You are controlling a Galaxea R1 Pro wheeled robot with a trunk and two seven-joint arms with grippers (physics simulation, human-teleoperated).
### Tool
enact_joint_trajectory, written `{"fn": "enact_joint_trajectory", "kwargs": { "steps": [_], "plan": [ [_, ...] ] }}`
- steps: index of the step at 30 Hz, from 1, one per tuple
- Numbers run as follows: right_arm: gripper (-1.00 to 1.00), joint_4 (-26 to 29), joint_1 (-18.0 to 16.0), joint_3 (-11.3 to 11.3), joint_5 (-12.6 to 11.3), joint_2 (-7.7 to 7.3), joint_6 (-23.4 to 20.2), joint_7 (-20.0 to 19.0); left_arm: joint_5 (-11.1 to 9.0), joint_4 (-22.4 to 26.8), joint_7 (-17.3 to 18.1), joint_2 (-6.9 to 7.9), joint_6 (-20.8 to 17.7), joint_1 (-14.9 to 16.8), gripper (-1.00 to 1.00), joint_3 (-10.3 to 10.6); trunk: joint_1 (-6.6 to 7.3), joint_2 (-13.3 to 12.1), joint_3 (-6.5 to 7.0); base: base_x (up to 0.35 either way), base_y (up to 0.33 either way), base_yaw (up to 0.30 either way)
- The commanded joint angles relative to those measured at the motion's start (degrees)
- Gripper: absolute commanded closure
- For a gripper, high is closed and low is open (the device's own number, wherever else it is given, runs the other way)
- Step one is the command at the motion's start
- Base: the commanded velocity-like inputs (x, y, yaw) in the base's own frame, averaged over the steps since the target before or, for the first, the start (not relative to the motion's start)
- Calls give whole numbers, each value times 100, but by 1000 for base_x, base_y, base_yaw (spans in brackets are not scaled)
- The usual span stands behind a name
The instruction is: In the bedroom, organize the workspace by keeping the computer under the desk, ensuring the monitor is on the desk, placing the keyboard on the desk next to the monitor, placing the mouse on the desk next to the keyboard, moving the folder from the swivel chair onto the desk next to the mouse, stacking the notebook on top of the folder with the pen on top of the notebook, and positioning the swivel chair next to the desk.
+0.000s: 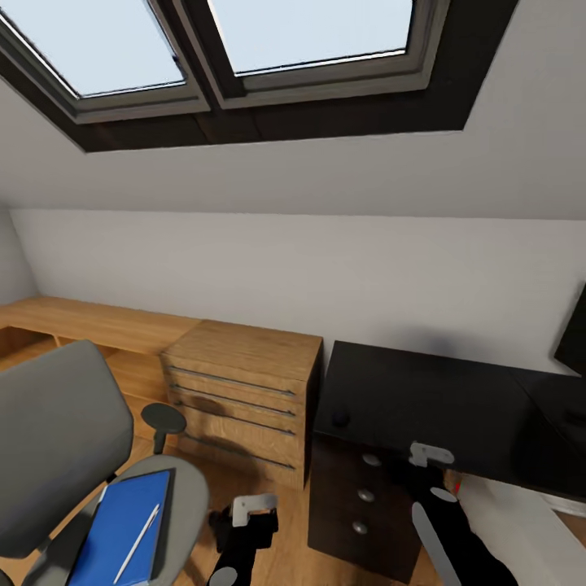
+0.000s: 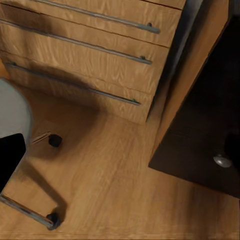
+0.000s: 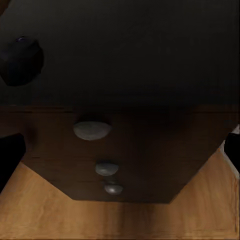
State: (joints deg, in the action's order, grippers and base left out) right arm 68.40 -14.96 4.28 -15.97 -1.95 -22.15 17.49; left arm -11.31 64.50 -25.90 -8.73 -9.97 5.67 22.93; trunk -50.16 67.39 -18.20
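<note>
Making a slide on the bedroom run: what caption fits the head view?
Blue folder with pen on the swivel chair, mouse on the black desk.

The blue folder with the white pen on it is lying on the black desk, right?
Not quite. The blue folder with the white pen on it lies on the swivel chair seat, not on the black desk. The head view shows it.

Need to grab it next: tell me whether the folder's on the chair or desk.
On the chair: the blue folder lies flat on the grey seat, pen on top.
</note>
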Motion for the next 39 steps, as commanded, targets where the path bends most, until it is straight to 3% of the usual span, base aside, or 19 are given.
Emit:
{"fn": "enact_joint_trajectory", "kwargs": {
  "steps": [1, 10, 13, 14, 18, 19, 22, 26, 27, 29, 34, 39],
  "plan": [
    [-100, -11, 137, 25, 9, -7, 88, 61, -29, -238, -40, 3, -13, 4, -100, 15, 0, 5, -3, -9, 0, -241],
    [-100, -107, 896, 29, 485, -7, 780, 76, -22, -1426, -64, 3, 21, 4, -100, 18, 0, 5, 19, -6, 0, -162],
    [-100, -361, 1072, 29, 597, -7, 1115, 78, -24, -1864, -69, 7, 47, 4, -100, 18, 0, 5, 20, -106, 0, -33],
    [-100, -692, 1133, 29, 636, -7, 1442, 74, -28, -2155, -71, 19, 175, 4, -100, 18, 0, 5, 20, -231, 0, -13],
    [-100, -1219, 1171, 34, 670, -7, 2010, 69, -29, -2511, -71, 36, 586, 4, -100, 18, 0, 5, 21, -273, 0, -8],
    [-100, -1701, 1187, 52, 709, -4, 2612, 59, -29, -2817, -53, 49, 1121, 4, -100, 18, 0, 5, 21, -316, 0, -2],
    [-100, -2022, 1193, 64, 777, 6, 3071, 63, -35, -3090, -35, 72, 1538, 4, -100, 13, 0, 5, 21, -322, 0, -1],
    [-100, -2216, 1196, 70, 809, 22, 3330, 66, -32, -3326, -36, 103, 1740, 4, -100, 11, 0, 5, 21, -329, -22, -1],
    [-100, -2791, 1197, 97, 840, 42, 3600, 57, -22, -3511, -34, 157, 1860, 4, -100, 10, 0, 5, 21, -326, -135, 0],
    [-100, -2935, 1198, 98, 842, 44, 3757, 55, -25, -3528, -34, 180, 1869, 4, -100, 10, 0, 5, 21, -319, -151, 0],
    [-100, -3094, 1198, 101, 849, 47, 4239, 53, -42, -3749, -35, 271, 1880, 4, -100, -6, 0, 5, 21, -312, -142, 0],
    [-100, -3110, 1198, 106, 849, 58, 4297, 53, -46, -3997, -32, 268, 1888, 4, -100, 7, 0, 5, 21, -329, -34, 0]
  ]
}}
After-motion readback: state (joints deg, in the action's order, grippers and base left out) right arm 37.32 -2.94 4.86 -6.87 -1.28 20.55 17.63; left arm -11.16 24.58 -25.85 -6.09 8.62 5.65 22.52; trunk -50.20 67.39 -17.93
